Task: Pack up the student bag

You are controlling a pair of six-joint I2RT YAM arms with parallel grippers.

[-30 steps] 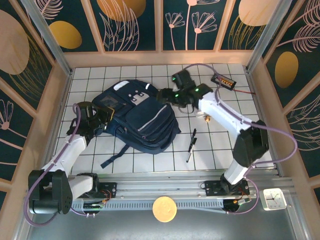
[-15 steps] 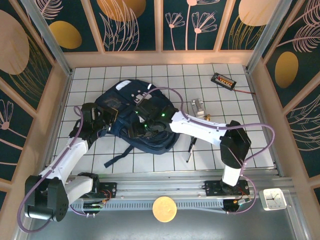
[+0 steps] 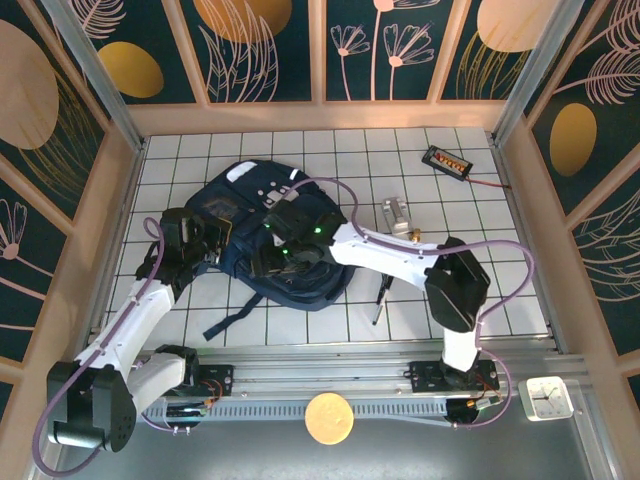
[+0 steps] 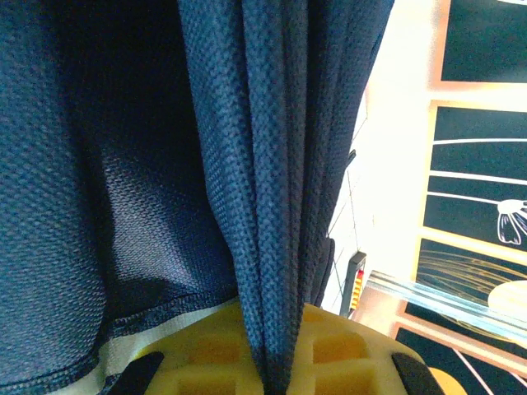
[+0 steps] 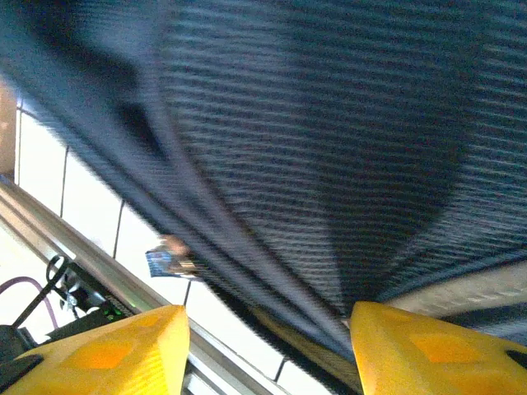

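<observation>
The large navy-blue fabric backpack with pale trim stripes (image 3: 315, 285) lies flat on the white tiled bench (image 3: 480, 260), left of centre, with its straps trailing towards the arm bases. The left tool (image 3: 200, 235) sits at the bag's left edge. Its wrist view shows it clenched on a bunched fold of the navy cloth (image 4: 123, 164) between the yellow fingers (image 4: 276, 362).

The right arm reaches across the bag, with its tool (image 3: 265, 260) over the middle. In its own view the yellow fingers (image 5: 268, 354) stand apart with bag cloth (image 5: 329, 148) just beyond them and nothing pinched.

To the right of the bag, on the bench and apart from it, lie a small silver metal block (image 3: 395, 213), two thin black pens (image 3: 383, 285) and a black device with orange markings (image 3: 447, 160).

The step in hand looks like opening the bag: one side is pinned and the other is being sought. The next move likely calls for the right tool to catch the opposite lip and spread the mouth.
</observation>
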